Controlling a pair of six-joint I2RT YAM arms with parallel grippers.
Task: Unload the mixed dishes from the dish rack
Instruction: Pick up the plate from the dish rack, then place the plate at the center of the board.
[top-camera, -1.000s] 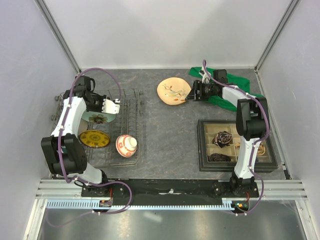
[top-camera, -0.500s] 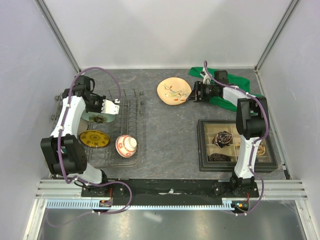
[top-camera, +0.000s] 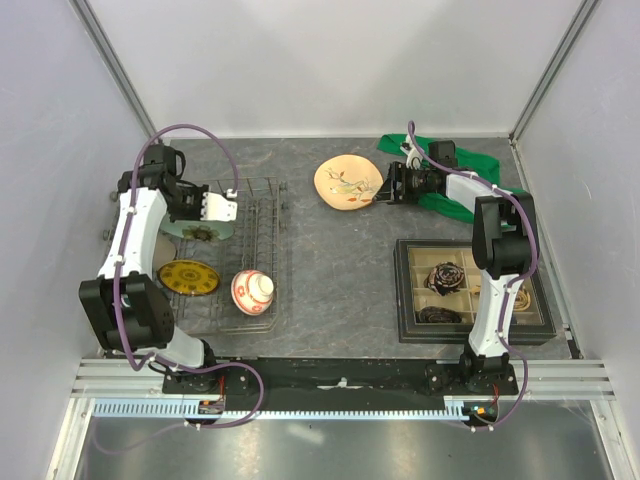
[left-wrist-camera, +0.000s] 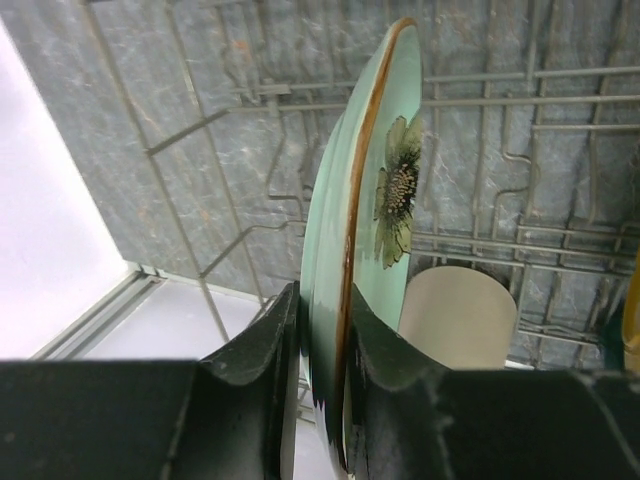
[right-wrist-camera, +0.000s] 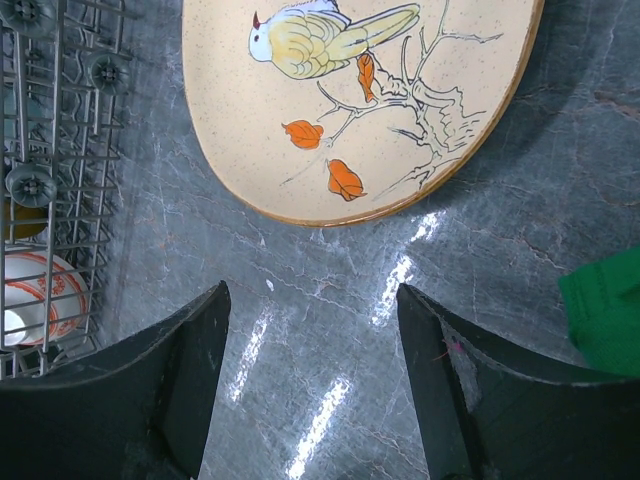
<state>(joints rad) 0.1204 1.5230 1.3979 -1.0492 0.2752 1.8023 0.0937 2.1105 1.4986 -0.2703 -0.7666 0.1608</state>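
My left gripper (top-camera: 208, 206) is shut on the rim of the pale green plate with a dark flower (top-camera: 188, 229), which stands on edge in the grey wire dish rack (top-camera: 268, 240). In the left wrist view the jaws clamp the plate (left-wrist-camera: 385, 200), with the beige cup (left-wrist-camera: 460, 315) behind it. The yellow-gold plate (top-camera: 189, 277) and the red-and-white bowl (top-camera: 253, 291) lie in the rack. My right gripper (top-camera: 386, 186) is open and empty, just right of a beige bird plate (top-camera: 347, 183) on the table. The dark green mug is not visible.
A green cloth (top-camera: 470, 170) lies at the back right under the right arm. A black compartmented tray (top-camera: 408, 290) with dark items sits at the near right. In the right wrist view the rack's edge (right-wrist-camera: 50, 150) and the bowl (right-wrist-camera: 35, 300) show at left.
My left gripper has shifted slightly toward the far side with the green plate in it. My right gripper has stayed beside the bird plate.
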